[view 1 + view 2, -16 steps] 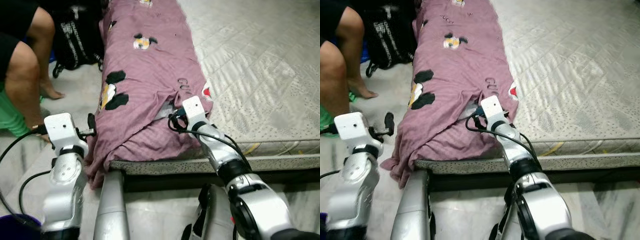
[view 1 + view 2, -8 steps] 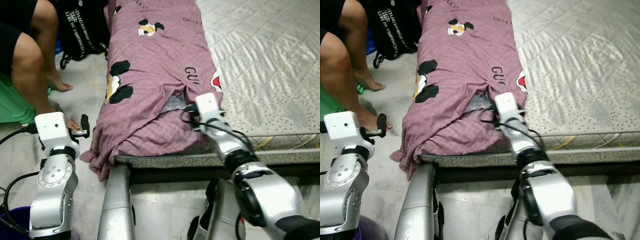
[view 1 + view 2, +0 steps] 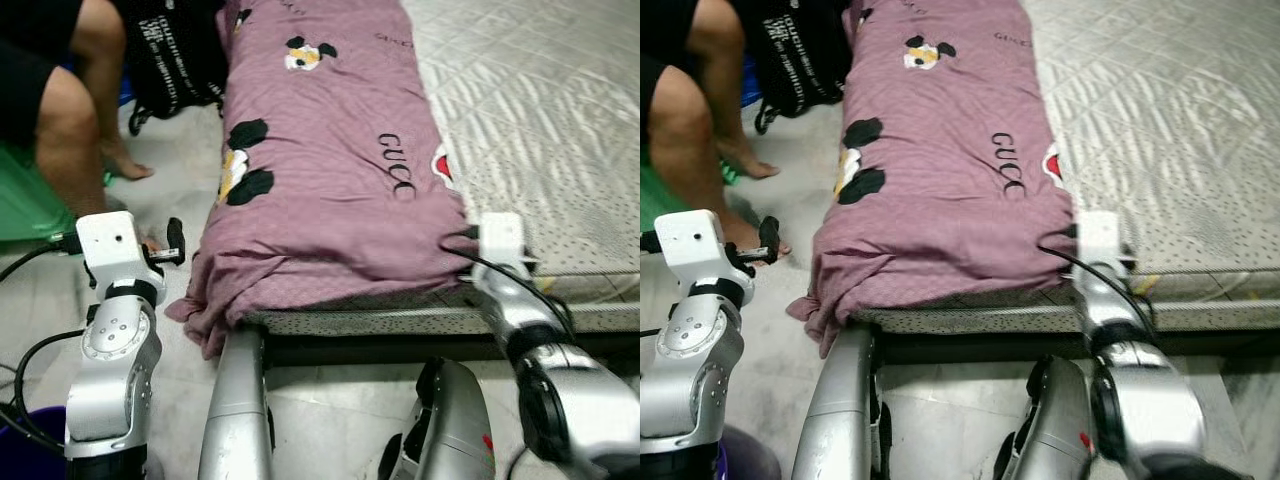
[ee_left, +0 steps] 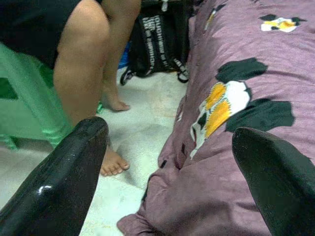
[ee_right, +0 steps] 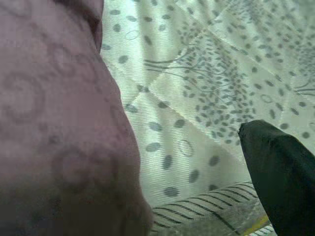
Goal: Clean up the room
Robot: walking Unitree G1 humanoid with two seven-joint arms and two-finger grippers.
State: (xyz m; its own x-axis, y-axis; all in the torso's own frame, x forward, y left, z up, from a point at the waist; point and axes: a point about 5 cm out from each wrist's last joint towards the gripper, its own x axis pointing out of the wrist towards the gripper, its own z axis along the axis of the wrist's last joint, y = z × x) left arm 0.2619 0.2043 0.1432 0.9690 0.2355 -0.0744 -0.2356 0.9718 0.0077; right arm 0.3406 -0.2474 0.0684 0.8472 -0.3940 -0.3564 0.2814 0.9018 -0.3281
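Observation:
A mauve blanket [image 3: 330, 180] printed with cartoon figures and letters lies lengthwise on the left side of the pale quilted mattress [image 3: 560, 120]. Its near end hangs over the bed's front left corner. My right gripper [image 3: 468, 240] rests at the mattress's front edge, against the blanket's near right corner. In the right wrist view one black finger [image 5: 280, 172] stands far out over the mattress while blanket [image 5: 59, 123] hides the other side. My left gripper [image 4: 167, 162] is open in the air over the floor, left of the blanket's hanging end.
A person sits at the left, with legs [image 3: 70, 120] and a bare foot [image 4: 114, 164] on the floor near my left gripper. A black backpack [image 3: 175, 60] leans by the bed. A green stool [image 3: 25, 205] and a dark bin [image 3: 20, 440] stand at the left.
My right gripper has moved right, from the fold in the middle of the blanket's near end to its right corner. That fold now lies flat. The camera also shifted.

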